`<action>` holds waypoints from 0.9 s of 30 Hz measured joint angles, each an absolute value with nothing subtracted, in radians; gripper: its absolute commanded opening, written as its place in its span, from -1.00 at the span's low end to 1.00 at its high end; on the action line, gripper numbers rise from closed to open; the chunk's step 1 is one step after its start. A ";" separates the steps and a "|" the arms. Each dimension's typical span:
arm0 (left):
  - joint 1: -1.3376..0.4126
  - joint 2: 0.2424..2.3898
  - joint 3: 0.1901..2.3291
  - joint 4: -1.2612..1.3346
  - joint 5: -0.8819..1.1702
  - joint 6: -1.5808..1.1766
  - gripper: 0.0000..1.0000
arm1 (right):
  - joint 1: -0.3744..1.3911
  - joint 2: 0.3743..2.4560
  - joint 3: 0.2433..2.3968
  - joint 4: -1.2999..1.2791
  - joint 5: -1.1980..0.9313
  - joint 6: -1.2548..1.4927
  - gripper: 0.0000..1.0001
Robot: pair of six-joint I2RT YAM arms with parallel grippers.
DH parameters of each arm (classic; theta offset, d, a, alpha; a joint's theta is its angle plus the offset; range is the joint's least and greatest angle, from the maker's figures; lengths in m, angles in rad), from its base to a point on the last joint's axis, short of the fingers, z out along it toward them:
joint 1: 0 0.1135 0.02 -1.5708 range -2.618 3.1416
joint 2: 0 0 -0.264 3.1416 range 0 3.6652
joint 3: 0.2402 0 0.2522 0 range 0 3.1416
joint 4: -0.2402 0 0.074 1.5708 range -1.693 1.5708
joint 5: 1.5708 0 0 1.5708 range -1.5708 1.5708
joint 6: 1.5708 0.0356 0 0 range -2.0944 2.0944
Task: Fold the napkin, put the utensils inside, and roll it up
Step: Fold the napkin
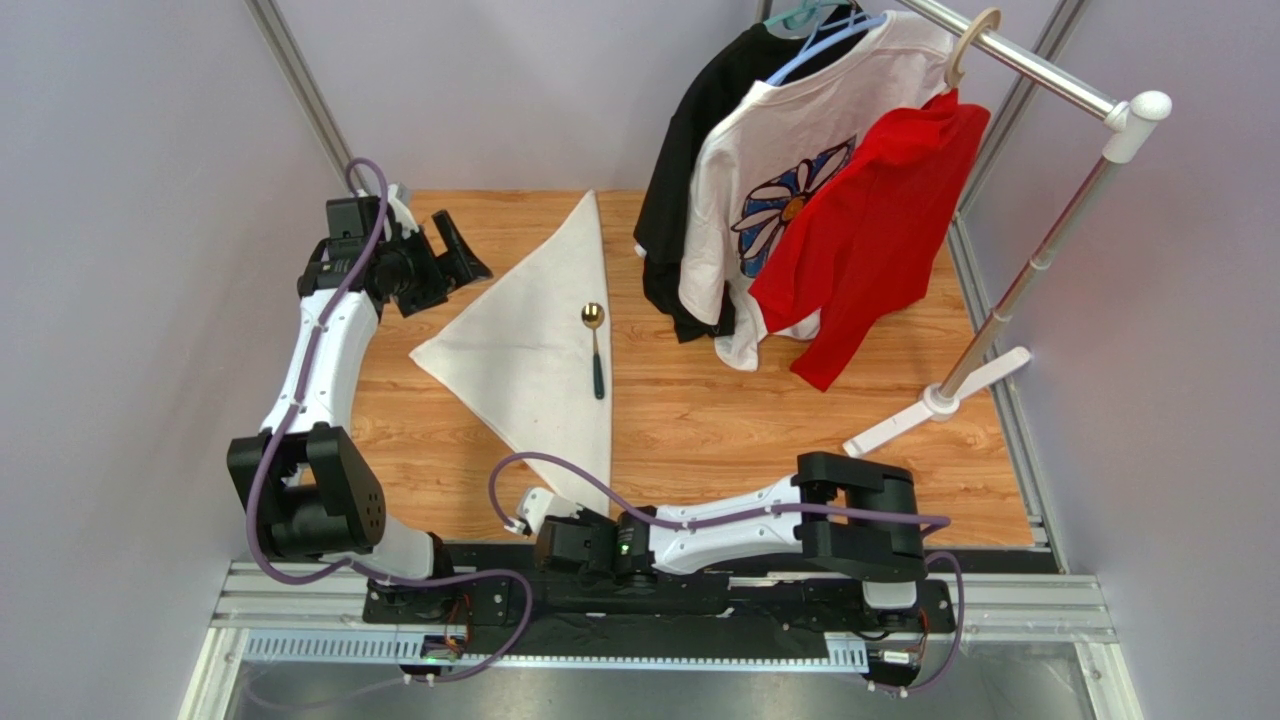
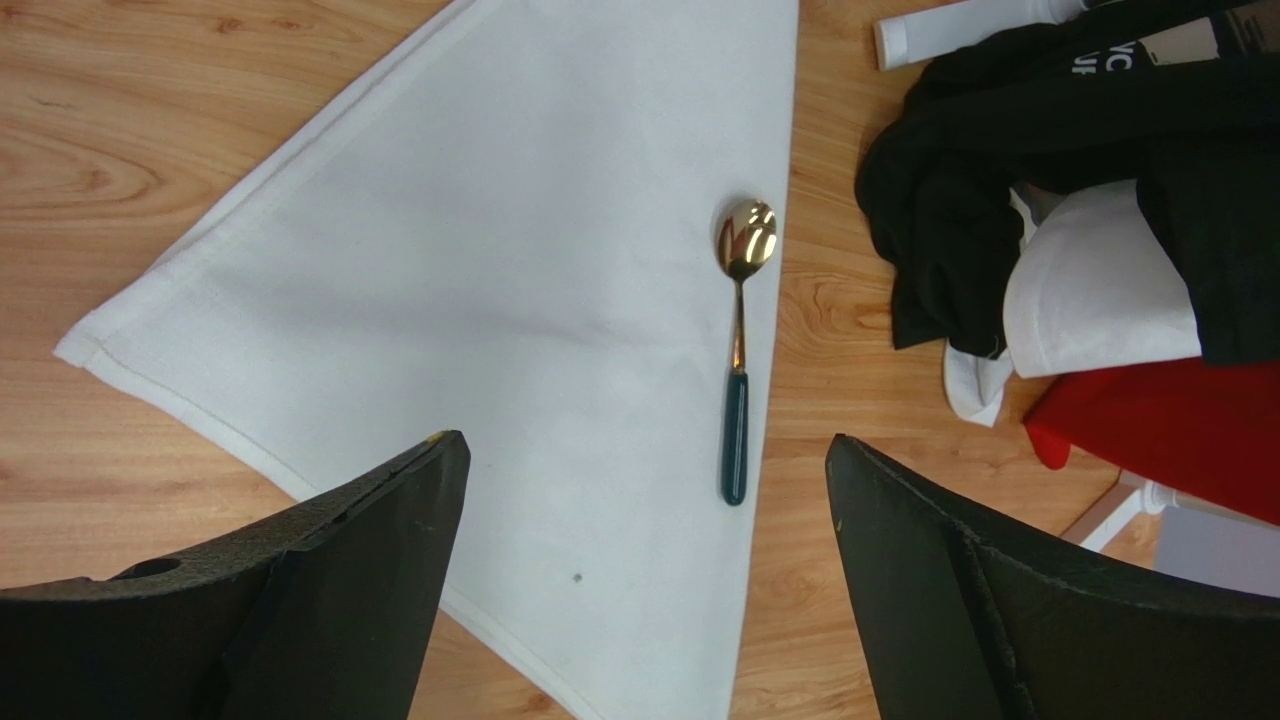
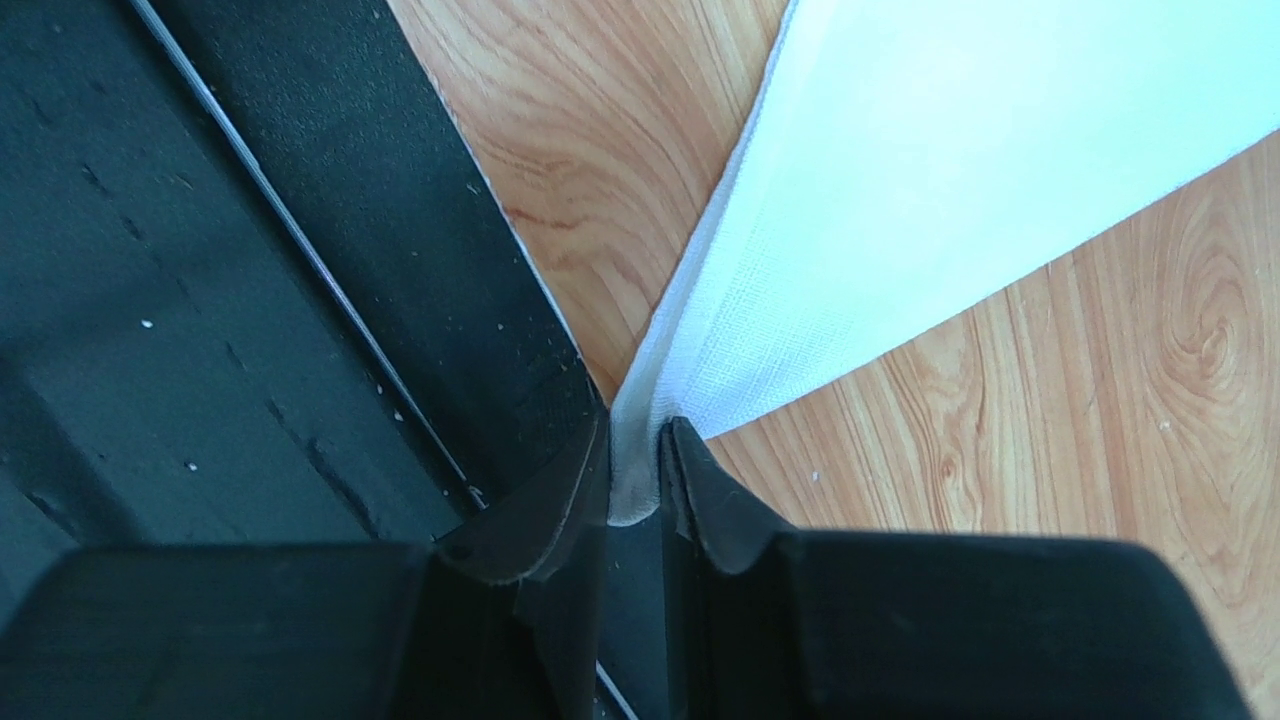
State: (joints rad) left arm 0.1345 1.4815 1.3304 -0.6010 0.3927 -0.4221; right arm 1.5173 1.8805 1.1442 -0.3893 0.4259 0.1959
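Napkin (image 1: 526, 345) triangle, long edge near-far; spoon (image 1: 595, 353) along it, bowl far. Right claw (image 3: 639, 465) pinches near corner; left claw (image 2: 643, 450) released.

Wood-grain tabletop (image 1: 751, 435) under soft, even light; plain pale grey walls (image 1: 135, 180) behind and to both sides; a white clothes rack (image 1: 1034, 270) at the table's far right corner, hung with a black top (image 1: 684, 150), a flower-printed white T-shirt (image 1: 751, 150) and a red shirt (image 1: 887, 225); an aluminium rail (image 1: 1037, 612) along the near edge.
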 measured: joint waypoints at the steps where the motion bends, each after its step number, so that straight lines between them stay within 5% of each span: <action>1: 0.134 1.481 1.330 -0.601 0.393 -0.422 0.96 | 1.517 1.878 1.144 -0.397 0.426 0.199 -1.00; 27: 0.140 1.481 1.330 -0.585 0.422 -0.429 0.95 | 1.549 1.745 1.179 -0.596 0.392 0.232 -1.00</action>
